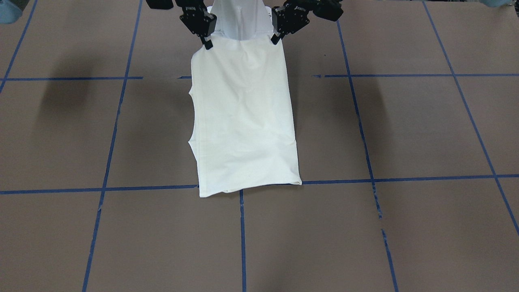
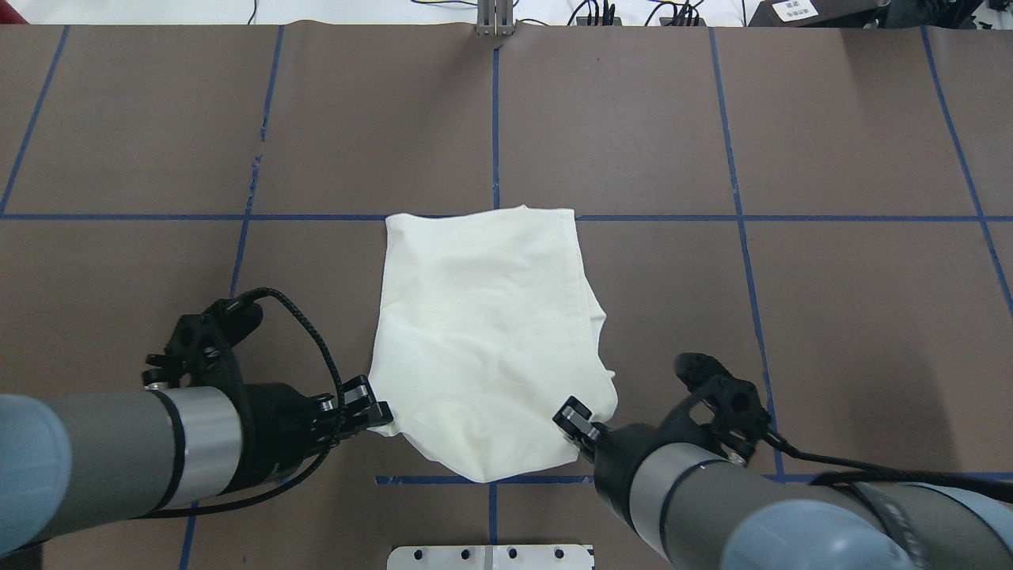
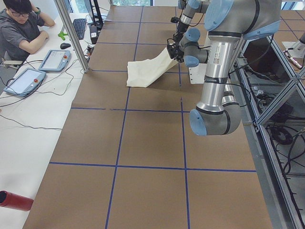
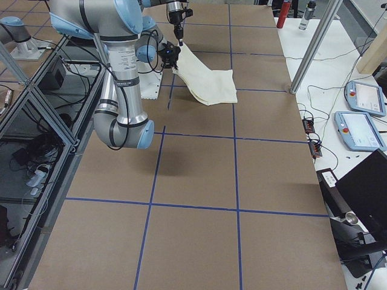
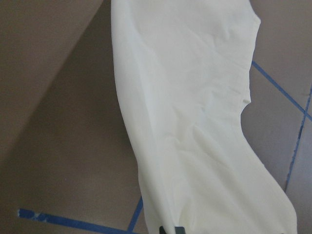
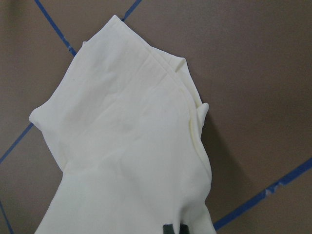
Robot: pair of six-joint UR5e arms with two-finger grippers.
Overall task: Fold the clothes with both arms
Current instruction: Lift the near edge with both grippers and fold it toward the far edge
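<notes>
- The cream T-shirt [image 2: 483, 332] is held at its two near corners, one in each set of jaws, and is spread between them.
- The left gripper [image 2: 383, 415] is closed narrowly on the corner at its side, and the cloth is pinched between the fingertips.
- The right gripper [image 2: 571, 417] is clamped on the opposite corner in the same way.
- From the jaws the shirt slopes down and away. Its far hem is laid on the brown table [image 2: 831, 317], along a blue tape line [image 2: 673, 217].
- Only plain cream fabric is shown. Stacked folded layers are seen along the edge on the right gripper's side.
</notes>
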